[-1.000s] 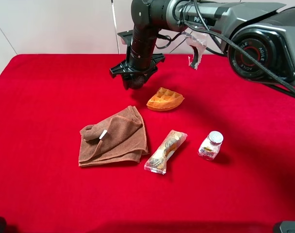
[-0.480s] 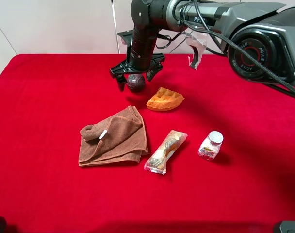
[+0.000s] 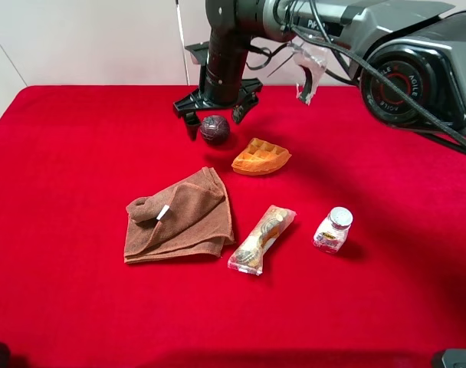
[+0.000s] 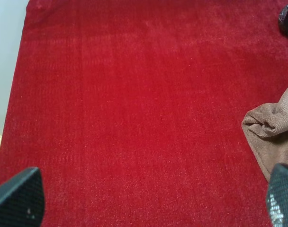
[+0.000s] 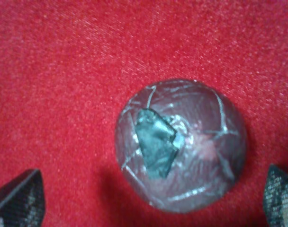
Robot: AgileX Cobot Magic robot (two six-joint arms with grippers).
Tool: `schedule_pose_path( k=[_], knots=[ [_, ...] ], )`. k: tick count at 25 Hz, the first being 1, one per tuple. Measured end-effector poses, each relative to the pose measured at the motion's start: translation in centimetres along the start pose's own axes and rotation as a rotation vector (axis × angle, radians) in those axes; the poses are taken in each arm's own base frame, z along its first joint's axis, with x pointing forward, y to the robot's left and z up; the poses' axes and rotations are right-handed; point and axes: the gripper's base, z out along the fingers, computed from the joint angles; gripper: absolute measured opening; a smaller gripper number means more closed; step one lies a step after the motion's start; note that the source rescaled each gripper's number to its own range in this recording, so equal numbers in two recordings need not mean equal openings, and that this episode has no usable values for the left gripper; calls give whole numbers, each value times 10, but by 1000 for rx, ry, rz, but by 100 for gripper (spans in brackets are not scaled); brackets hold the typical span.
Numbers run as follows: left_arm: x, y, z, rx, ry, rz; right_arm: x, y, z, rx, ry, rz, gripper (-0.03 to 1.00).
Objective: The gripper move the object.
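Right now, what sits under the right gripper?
The dark ball lies on the red cloth between the open fingers of the right gripper, touching neither. The cloth directly beneath the ball is covered.

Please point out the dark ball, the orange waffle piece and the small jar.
dark ball [image 3: 214, 128], exterior high view, centre of the ball
orange waffle piece [image 3: 260, 156], exterior high view, its gridded top
small jar [image 3: 331, 234], exterior high view, its clear body
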Motion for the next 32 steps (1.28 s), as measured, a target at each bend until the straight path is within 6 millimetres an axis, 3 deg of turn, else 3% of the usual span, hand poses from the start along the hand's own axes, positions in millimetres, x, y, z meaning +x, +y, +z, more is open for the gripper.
schedule_pose_path(
  k=[10, 26, 32],
  knots=[
    [0, 0, 0, 0, 0, 0, -4, 1, -27, 15, 7, -13, 99],
    [0, 0, 0, 0, 0, 0, -9, 6, -95, 2, -122, -21, 99],
    [0, 0, 0, 0, 0, 0, 4, 7, -113, -1, -108, -11, 99]
  ],
)
